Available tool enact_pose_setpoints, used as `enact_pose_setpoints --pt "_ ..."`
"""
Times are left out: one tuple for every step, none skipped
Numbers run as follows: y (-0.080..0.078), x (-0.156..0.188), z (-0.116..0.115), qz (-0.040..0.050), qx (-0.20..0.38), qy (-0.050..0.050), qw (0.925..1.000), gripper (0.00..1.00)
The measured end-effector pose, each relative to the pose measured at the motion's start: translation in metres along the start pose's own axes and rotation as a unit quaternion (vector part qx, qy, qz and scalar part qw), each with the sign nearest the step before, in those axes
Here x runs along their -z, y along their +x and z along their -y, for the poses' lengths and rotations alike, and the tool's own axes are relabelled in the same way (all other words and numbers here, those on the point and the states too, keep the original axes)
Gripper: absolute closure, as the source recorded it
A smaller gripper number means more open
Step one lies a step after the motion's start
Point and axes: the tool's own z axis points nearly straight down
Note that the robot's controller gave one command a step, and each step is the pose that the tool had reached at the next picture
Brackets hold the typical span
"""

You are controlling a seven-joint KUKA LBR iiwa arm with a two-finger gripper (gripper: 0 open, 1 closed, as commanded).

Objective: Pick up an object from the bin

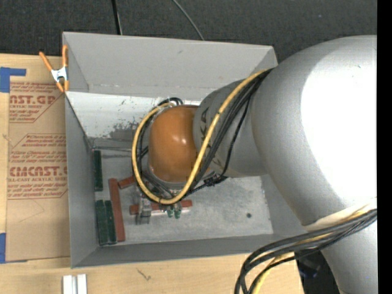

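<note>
Against the left wall of the bin [79, 164] lies a slim dark green bar [97, 169]. Below it, in the lower-left corner, sits a thicker dark green block [105, 222], with a long red-brown bar [116, 208] close against its right side. A shorter red-brown piece [125, 182] lies slantwise just beyond that. These four crowd the left side of the floor and leave little room there.

To their right, near the bin's lower edge and left of its middle, the gripper [146, 212] is down among the small things. It is over a short red-brown strip [164, 206] that has small green bits [176, 212] at its right end. I cannot tell whether the hand is wide, narrow or holding anything. The orange cover [171, 143] and the yellow and black cables [138, 158] looping round it hide most of it from above.

The main risk, as I judge it, is a poor grip. The strip is thin and lies flat on the floor, so it could slide aside or tip out on the lift. The long bar lies just left of the gripper, so a small sideways drift could nudge it or catch it together with the strip.

Further right the bin floor is bare and speckled, and the arm's broad grey body covers the right wall.
</note>
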Motion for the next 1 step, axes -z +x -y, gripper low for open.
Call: enact_pose_setpoints --pt "-0.0501 0.1919 0.0294 0.0011 0.019 0.0 0.9998 1.0"
